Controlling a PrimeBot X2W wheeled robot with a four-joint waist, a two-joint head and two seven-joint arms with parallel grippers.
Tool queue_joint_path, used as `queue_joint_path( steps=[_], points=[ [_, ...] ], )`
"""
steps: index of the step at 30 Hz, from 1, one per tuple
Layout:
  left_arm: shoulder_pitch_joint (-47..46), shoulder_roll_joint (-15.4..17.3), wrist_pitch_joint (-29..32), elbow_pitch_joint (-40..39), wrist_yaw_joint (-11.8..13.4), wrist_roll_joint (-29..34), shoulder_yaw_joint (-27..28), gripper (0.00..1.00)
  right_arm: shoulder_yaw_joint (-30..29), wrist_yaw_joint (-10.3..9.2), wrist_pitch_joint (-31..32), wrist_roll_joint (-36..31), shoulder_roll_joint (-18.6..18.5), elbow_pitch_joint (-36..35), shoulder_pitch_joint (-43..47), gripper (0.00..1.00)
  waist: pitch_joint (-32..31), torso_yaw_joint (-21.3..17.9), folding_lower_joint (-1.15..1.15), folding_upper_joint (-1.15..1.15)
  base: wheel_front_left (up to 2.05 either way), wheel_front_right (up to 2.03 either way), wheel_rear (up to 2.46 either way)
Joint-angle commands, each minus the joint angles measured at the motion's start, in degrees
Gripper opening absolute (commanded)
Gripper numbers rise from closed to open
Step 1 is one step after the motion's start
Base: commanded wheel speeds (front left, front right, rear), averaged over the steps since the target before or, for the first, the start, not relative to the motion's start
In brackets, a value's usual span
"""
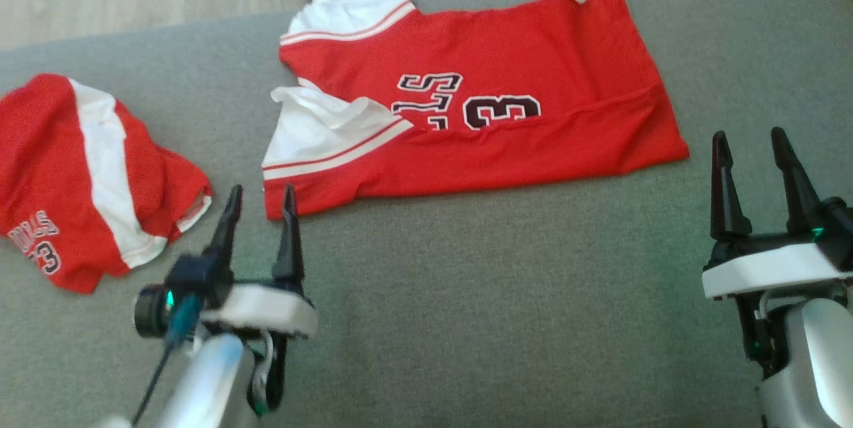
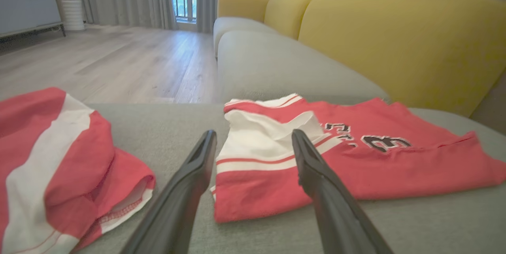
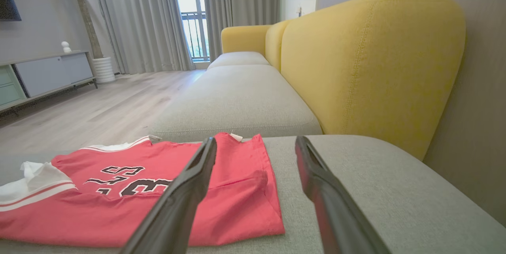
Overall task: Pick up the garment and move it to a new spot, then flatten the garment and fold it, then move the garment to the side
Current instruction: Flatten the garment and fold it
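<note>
On the grey seat cushion [image 1: 500,295], the red jersey [image 1: 480,101] lies folded in the middle, its white sleeves toward the left and its number facing up. The left gripper [image 1: 261,191] hovers just beside its near left corner, fingers apart and empty. The right gripper [image 1: 748,135] hangs near the near right corner, also spread wide and holding nothing. A pinch that catches only the top layer would likely peel the fold open when the jersey is dragged, and the rumpled upper sleeve could flop out. A second red shirt [image 1: 86,175] sits crumpled to the left, taking up that side and close enough for the left fingers to snag. A yellow backrest [image 2: 395,40] bounds the far right side, and the wooden floor [image 2: 118,56] lies beyond the far left.
</note>
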Motion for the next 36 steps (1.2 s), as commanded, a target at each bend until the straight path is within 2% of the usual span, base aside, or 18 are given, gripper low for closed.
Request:
queue_joint_path(
  steps=[1, 7, 14, 18, 22, 23, 24, 29, 30, 36],
  points=[
    [-3.94, 0.28, 0.93, 0.16, 0.76, 0.61, 2.60, 1.00, 0.98, -0.04, 0.26, -0.40, -0.22, -2.39, -1.79, 1.00, 1.27, -0.44, 0.00, 0.00, 0.00, 0.00, 0.00],
    [-11.91, 0.89, 8.46, 10.63, 3.24, 2.02, 2.05, 1.00, 1.29, -0.04, 1.51, 0.44, 0.02, -3.26, -3.17, 1.00, 4.74, -1.64, 0.00, 0.00, 0.00, 0.00, 0.00],
    [-17.06, 1.85, 15.24, 20.05, 2.36, 2.47, 0.39, 1.00, 2.47, -0.04, 1.16, 0.76, -0.25, -3.10, -4.83, 1.00, 6.59, -2.90, 0.00, 0.00, 0.00, 0.00, 0.00],
    [-18.48, 2.44, 16.34, 23.17, 2.34, 3.50, -0.85, 1.00, 2.88, -0.04, 0.87, 0.77, -0.30, -2.72, -5.10, 1.00, 6.85, -3.20, 0.00, 0.00, 0.00, 0.00, 0.00],
    [-18.92, 2.17, 18.23, 25.71, 0.87, 3.14, -1.82, 1.00, 2.65, -0.04, 0.93, 0.92, -0.39, -2.02, -5.31, 1.00, 6.77, -3.18, 0.00, 0.00, 0.00, 0.00, 0.00],
    [-18.99, 2.00, 18.66, 26.10, 0.36, 3.00, -2.10, 0.58, 2.41, -0.04, 1.14, 0.87, -0.43, -1.76, -5.43, 1.00, 6.77, -3.11, 0.00, 0.00, 0.00, 0.00, 0.00],
    [-19.05, 1.82, 18.87, 26.30, -0.12, 2.87, -2.35, 0.00, 2.17, -0.04, 1.40, 0.80, -0.42, -1.51, -5.61, 1.00, 6.76, -3.03, 0.00, 0.00, 0.00, 0.00, 0.00],
    [-19.77, 1.37, 14.66, 24.30, -0.20, 2.85, -2.54, 0.00, 1.08, -0.04, 4.34, -0.44, -0.07, 0.36, -7.02, 1.00, 6.84, -2.17, 0.00, 0.00, 0.00, 0.00, 0.00],
    [-20.11, 1.32, 12.11, 22.65, 0.08, 3.13, -2.60, 0.00, 0.17, -0.04, 6.71, -1.28, 0.58, 1.80, -8.03, 1.00, 7.03, -1.63, 0.00, 0.00, 0.00, 0.00, 0.00],
    [-20.80, 1.21, 7.29, 17.92, 0.74, 4.22, -3.34, 0.00, -3.92, -0.04, 14.17, -4.16, 3.06, 8.18, -11.75, 1.00, 7.77, 0.08, 0.00, 0.00, 0.00, 0.00, 0.00]
  ],
)
